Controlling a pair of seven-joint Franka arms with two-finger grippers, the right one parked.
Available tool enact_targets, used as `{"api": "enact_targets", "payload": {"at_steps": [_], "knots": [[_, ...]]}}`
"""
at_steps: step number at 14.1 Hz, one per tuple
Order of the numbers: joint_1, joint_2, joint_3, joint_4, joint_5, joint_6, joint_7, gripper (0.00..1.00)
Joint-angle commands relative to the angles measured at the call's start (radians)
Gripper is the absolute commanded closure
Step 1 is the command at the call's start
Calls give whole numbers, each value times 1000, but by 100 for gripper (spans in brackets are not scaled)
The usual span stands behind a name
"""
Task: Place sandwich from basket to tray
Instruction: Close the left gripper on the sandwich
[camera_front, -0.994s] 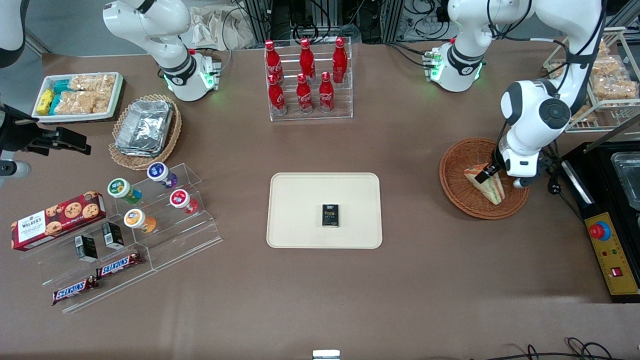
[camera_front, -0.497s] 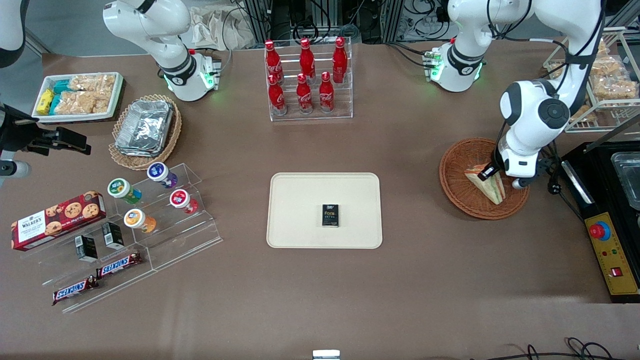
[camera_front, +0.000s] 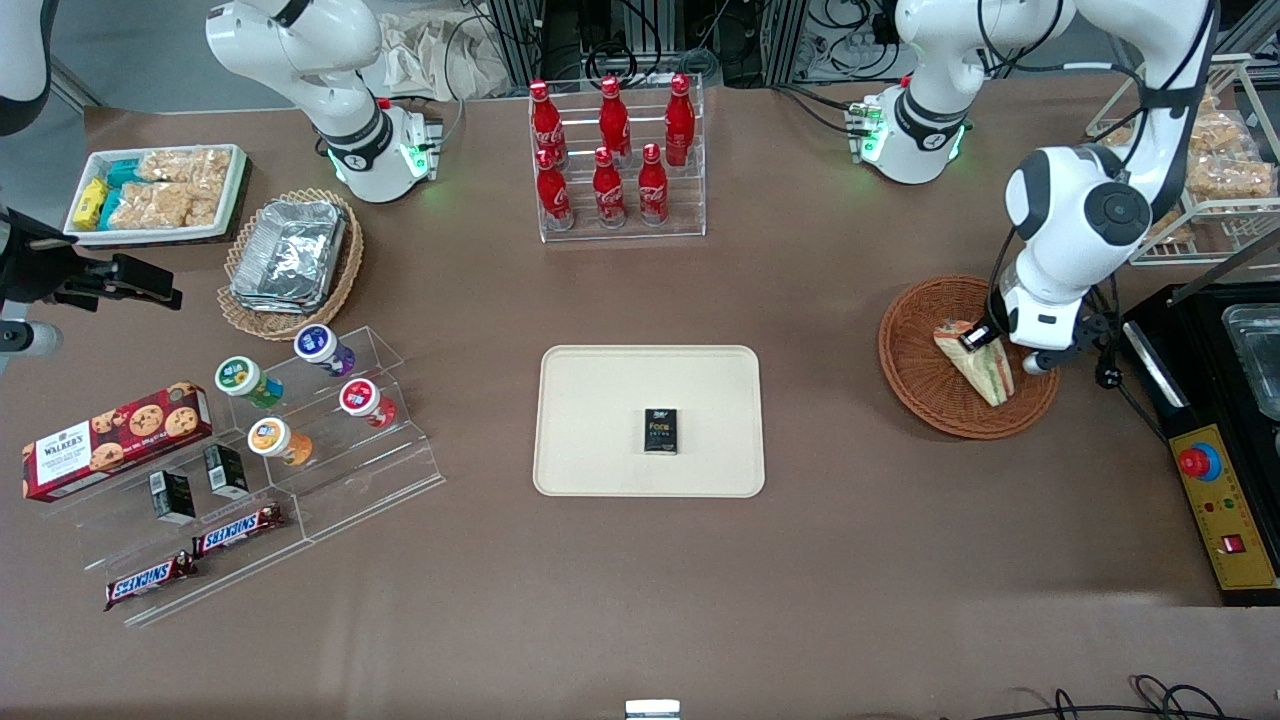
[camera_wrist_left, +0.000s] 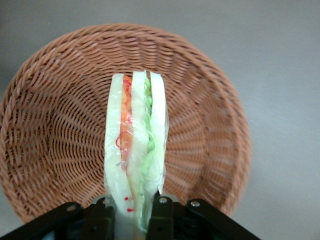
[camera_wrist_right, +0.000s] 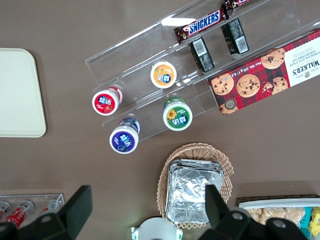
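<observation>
Broadly, a brown tabletop (camera_front: 860, 560) is seen, with the cream tray (camera_front: 600, 400) set at its middle, nearer the front camera than a rack of red bottles (camera_front: 615, 160). On the tray, only a small black box (camera_front: 660, 431) is carried, so most of its surface is left free for the sandwich; a spot clear of the box would be judged best. Toward the working arm's end, well apart from the tray, the reddish-brown basket (camera_front: 915, 345) is placed on the tabletop. Above its bowl the sandwich (camera_wrist_left: 136, 145) is held on edge, its pale slices upright and its red and green layers turned to the wrist camera, apparently because it is gripped across its thickness. Whether its lower tip touches the weave cannot be told. The end effector (camera_wrist_left: 134, 212) is closed on the sandwich, one black finger (camera_wrist_left: 162, 215) being pressed against each outer slice at the wide end, so that the filling is squeezed together, not apart. The lift out of the basket is judged to be under way, and the carry to the tray is not yet made.
</observation>
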Motion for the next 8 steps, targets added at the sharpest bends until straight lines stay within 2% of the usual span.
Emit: {"api": "enact_targets", "payload": {"at_steps": [1, 4, 6, 8], "knots": [[0, -59, -59, 81, 6, -143, 23, 100], [0, -49, -118, 271, -6, -340, 24, 100], [-6, -3, -172, 455, -13, -483, 24, 100], [-8, 48, -214, 579, -17, -536, 24, 100]]}}
